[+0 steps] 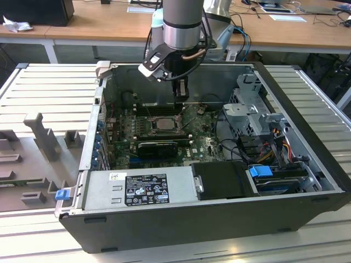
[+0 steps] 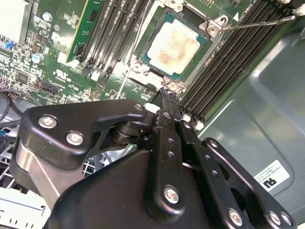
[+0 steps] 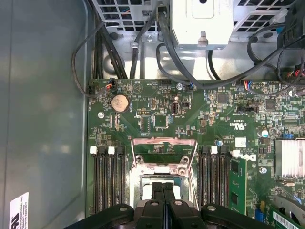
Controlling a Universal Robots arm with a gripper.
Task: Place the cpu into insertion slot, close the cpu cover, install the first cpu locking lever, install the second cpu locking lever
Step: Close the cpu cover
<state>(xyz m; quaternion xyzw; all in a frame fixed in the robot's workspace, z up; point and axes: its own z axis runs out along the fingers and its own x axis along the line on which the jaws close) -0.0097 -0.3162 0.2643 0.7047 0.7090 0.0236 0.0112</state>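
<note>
Nearest in both wrist views, the pincer (image 2: 167, 95) is seen with its two fingers pressed together into one narrow black tip, with nothing pinched between them. That tip hangs in the air off the near corner of the insertion slot (image 2: 143, 70), several centimetres above its silvery rim. The cpu (image 2: 172, 44) is seated flat in the slot, pale face up and green border bare, so the placing is judged done. Past it, in the first wrist view, the cpu cover (image 3: 164, 141) appears swung up on the slot's far side, with board showing through its window, so closing it is judged the step in hand. For that, the joined tip is best used as a blunt pusher: pressure is to be kept on the metal frame, never on the chip's face, and applied slowly so that the plate is lowered evenly. A thin locking lever (image 2: 257, 23) is sprung out over the memory slots (image 2: 228, 62) and could be snagged. Room is tight sideways, since long black slots flank the socket on both sides and a green memory stick (image 2: 78, 28) stands upright beyond one bank. Farther off, the board is hemmed in by the grey case wall (image 2: 267, 119) and a bundle of cables (image 3: 167, 45). The free way is therefore judged to be straight up, out of the lidless computer case (image 1: 219, 219) on the ribbed table (image 1: 33, 87).
</note>
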